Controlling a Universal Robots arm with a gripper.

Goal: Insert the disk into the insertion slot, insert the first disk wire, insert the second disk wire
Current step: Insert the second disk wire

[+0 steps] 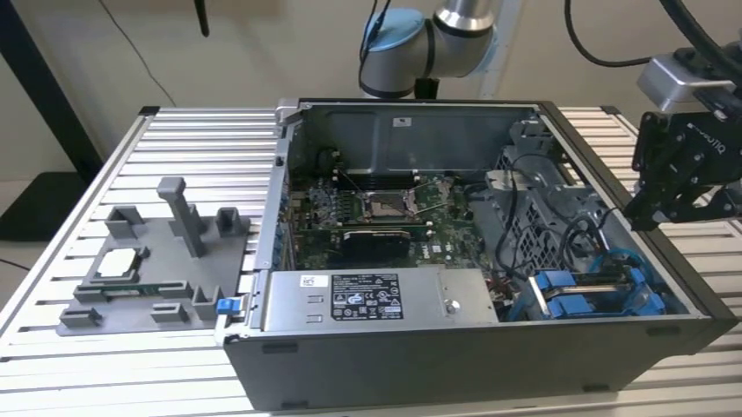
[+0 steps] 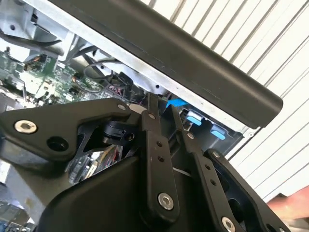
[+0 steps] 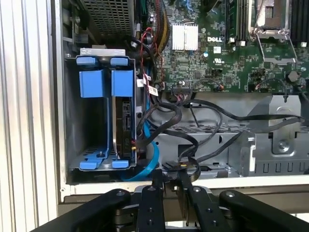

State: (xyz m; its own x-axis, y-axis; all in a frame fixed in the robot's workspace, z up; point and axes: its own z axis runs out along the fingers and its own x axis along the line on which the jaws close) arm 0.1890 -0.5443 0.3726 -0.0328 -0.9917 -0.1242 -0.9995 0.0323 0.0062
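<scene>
**Already Seated: Disk in Its Bay**

The disk (image 3: 126, 126), clipped in its blue carrier, stands on edge inside the insertion slot (image 3: 72, 121) at one corner of the computer case (image 1: 464, 373). Black cables (image 3: 169, 118) run just beside it. The gripper (image 3: 171, 175) hovers over the case wall near the slot, jaws drawn close together with nothing visible between them. The case rests on the tabletop (image 1: 174, 130).

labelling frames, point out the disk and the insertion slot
the disk (image 3: 122, 83): first wrist view, blue carrier front
the insertion slot (image 3: 71, 121): first wrist view, grey side wall
</scene>
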